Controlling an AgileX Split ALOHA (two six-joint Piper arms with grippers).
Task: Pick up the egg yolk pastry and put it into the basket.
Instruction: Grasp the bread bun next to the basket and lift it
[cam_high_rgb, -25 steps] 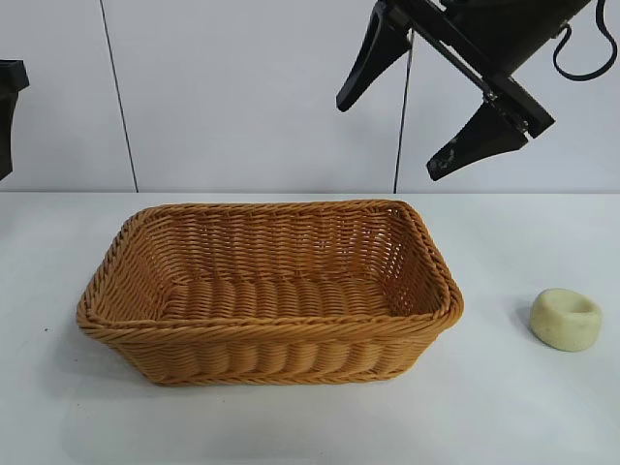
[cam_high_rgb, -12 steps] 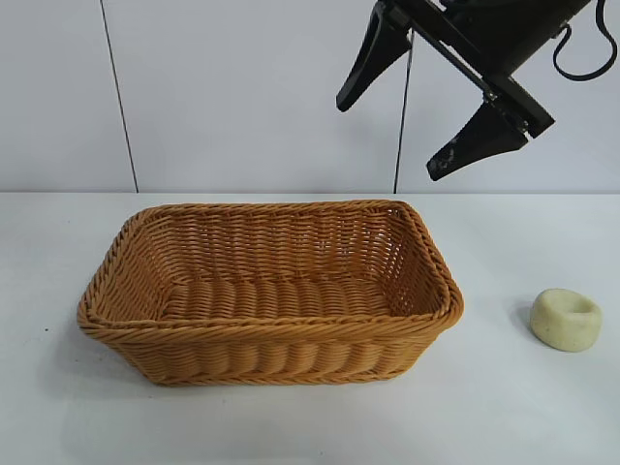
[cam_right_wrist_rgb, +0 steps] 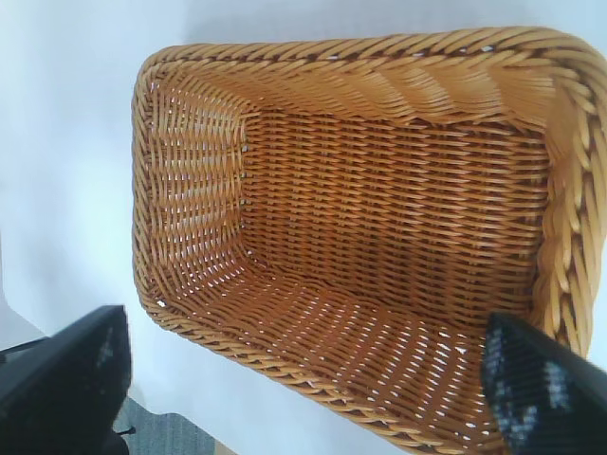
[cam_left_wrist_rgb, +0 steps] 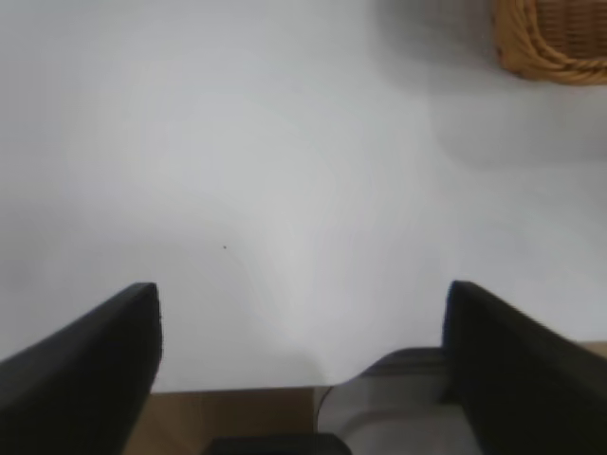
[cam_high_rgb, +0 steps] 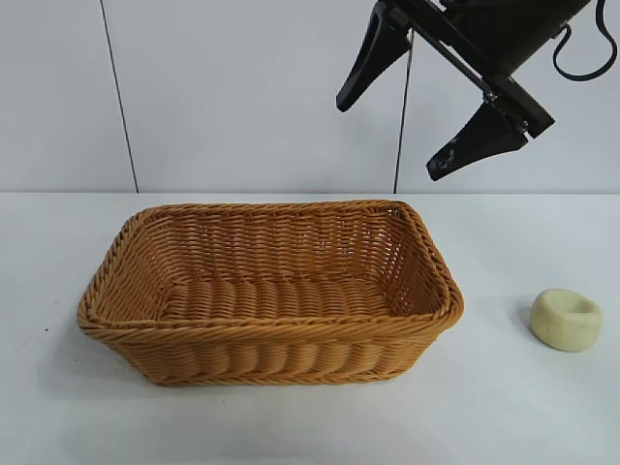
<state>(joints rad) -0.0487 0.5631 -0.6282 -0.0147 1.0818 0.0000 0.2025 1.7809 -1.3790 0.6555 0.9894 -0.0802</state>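
Left to right in the exterior view: the white table (cam_high_rgb: 291,426) carries the basket (cam_high_rgb: 269,291) at centre-left, its interior holding nothing visible. Above and to the right of the basket's far right corner hangs the right gripper (cam_high_rgb: 412,131), angled downward, its two black fingers (cam_high_rgb: 368,63) set wide apart with nothing between them. At far right, the egg yolk pastry (cam_high_rgb: 566,319) rests on the table, dent upward, well apart from the basket and outside it. The left gripper (cam_left_wrist_rgb: 302,327), seen only in its own wrist view, hangs over bare table at the table's edge, its fingers likewise spread and holding nothing; a corner of the basket lies beyond it.
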